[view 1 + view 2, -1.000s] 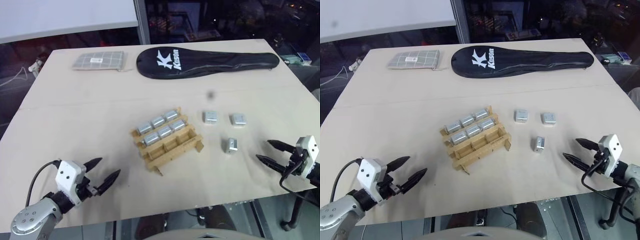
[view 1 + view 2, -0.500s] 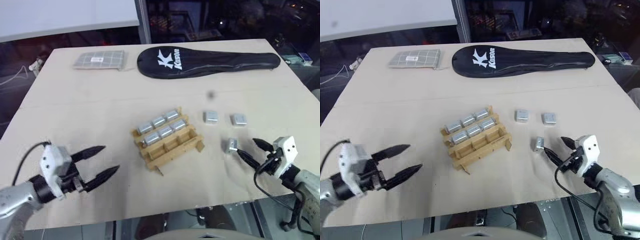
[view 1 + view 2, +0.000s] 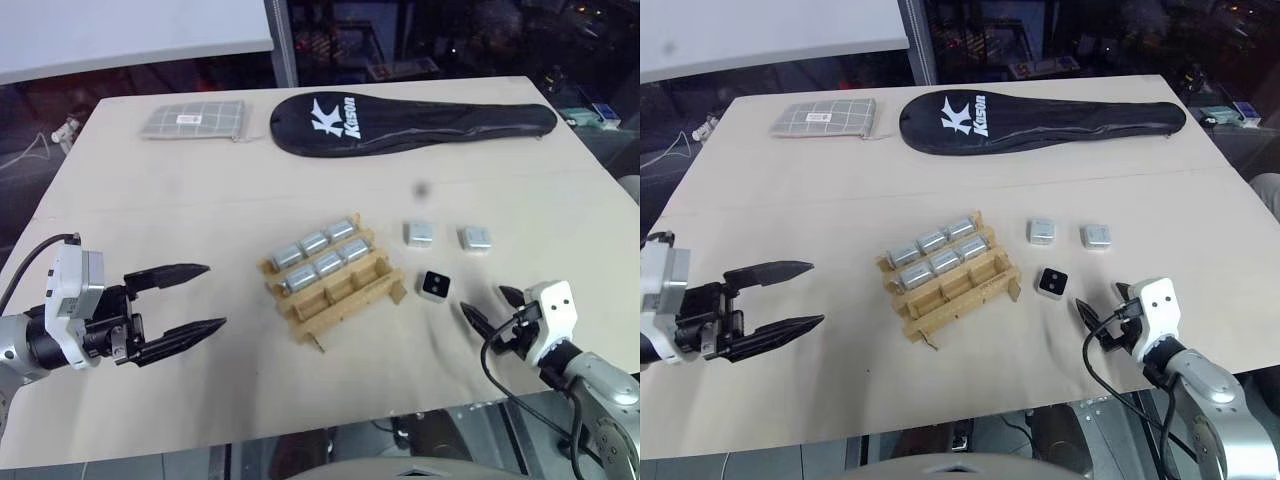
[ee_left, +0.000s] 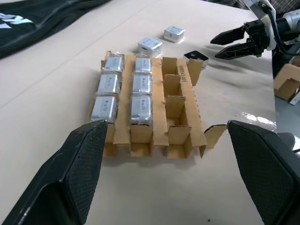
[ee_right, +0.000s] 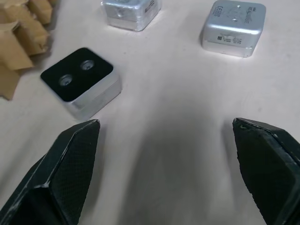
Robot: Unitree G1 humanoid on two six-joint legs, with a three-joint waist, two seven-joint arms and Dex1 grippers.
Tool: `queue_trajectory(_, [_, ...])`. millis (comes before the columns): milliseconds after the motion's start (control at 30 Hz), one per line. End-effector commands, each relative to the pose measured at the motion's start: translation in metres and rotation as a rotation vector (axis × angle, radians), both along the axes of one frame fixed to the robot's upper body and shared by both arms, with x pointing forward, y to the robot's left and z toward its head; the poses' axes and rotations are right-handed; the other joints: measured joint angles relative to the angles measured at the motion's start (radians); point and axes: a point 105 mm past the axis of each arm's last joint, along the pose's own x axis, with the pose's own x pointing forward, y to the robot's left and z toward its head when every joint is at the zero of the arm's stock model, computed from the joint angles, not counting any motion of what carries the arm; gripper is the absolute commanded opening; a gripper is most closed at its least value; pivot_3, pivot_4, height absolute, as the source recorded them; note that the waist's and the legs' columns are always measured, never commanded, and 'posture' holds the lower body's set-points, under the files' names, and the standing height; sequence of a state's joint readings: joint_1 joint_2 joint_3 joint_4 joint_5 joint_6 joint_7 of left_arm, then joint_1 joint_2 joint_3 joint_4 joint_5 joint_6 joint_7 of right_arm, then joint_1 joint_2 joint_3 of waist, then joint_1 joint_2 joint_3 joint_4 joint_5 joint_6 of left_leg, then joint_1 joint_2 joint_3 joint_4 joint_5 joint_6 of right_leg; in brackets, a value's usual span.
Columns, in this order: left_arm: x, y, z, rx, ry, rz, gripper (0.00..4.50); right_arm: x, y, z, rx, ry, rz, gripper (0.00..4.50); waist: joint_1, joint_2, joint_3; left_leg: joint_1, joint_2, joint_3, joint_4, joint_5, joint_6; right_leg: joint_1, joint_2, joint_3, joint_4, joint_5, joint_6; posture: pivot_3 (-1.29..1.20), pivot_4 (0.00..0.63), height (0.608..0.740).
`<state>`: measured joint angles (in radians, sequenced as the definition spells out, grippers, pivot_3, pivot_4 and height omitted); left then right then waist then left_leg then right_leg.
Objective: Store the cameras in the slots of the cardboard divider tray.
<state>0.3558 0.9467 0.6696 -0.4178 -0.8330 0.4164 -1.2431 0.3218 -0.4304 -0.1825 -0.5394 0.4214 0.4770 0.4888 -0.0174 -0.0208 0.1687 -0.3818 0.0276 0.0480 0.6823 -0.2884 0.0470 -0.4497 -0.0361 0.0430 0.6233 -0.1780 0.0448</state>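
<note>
Silver-grey boxy camera (image 3: 434,285), black lens face up, centre-right beside tan cardboard divider tray (image 3: 335,280); right gripper (image 3: 487,312) spread, approaching; grasp next.

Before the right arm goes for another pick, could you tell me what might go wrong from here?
1. The nearest camera lies black lens face up; the open right hand might press on the lenses.
2. That camera sits close to the cardboard divider tray, whose strip ends stick out; a finger could catch one and drag the tray.
3. Only the near row of slots looks empty, so a poorly lined-up drop may snag on the dividers.
</note>
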Motion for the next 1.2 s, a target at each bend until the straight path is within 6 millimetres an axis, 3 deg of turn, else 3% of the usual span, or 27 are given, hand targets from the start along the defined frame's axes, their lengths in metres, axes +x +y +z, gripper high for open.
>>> queue_trajectory(33, [-0.005,-0.004,0.009,-0.005,-0.022,-0.029,4.21,-0.001,0.010,0.016,0.004,-0.071,0.082,4.50,0.001,0.000,0.000,0.000,0.000,0.000,0.000,0.000,0.000,0.000,0.000,0.000,0.000,0.000,0.000,0.00,0.150,0.740])
queue_trajectory(267, [-0.009,-0.008,0.010,-0.010,-0.017,-0.040,4.21,0.006,0.009,0.019,0.010,-0.073,0.206,4.50,0.001,-0.001,0.000,0.000,0.000,0.000,0.000,0.000,0.000,0.000,0.000,0.000,0.000,0.000,0.000,0.00,0.150,0.740])
queue_trajectory(467, [-0.009,-0.008,0.012,-0.011,-0.022,-0.036,4.21,0.010,-0.001,0.014,-0.116,-0.061,0.443,4.50,0.001,-0.002,0.002,0.001,-0.001,0.000,0.000,0.000,0.000,0.001,0.000,0.000,0.000,0.000,0.000,0.00,0.150,0.740])
queue_trajectory(567, [-0.011,-0.009,0.012,-0.014,-0.018,-0.038,4.21,0.022,-0.004,0.006,-0.183,-0.047,0.534,4.50,0.000,-0.004,0.002,0.001,-0.002,0.001,0.000,0.000,0.000,0.001,0.001,0.000,0.000,0.000,0.000,0.00,0.150,0.740])
queue_trajectory(867, [-0.019,-0.008,0.012,-0.004,-0.005,-0.049,4.21,0.061,0.014,0.001,-0.170,-0.049,0.665,4.50,0.000,-0.004,0.003,0.001,-0.003,0.002,0.000,0.000,0.000,0.001,0.001,0.000,0.000,0.000,0.000,0.00,0.150,0.740])
queue_trajectory(1200, [-0.025,-0.007,0.010,-0.005,0.000,-0.030,4.21,0.054,0.040,0.002,-0.104,-0.035,0.776,4.50,0.002,-0.004,0.003,0.001,-0.003,0.002,0.001,0.000,0.000,0.002,0.001,-0.001,0.000,0.000,0.000,0.00,0.150,0.740])
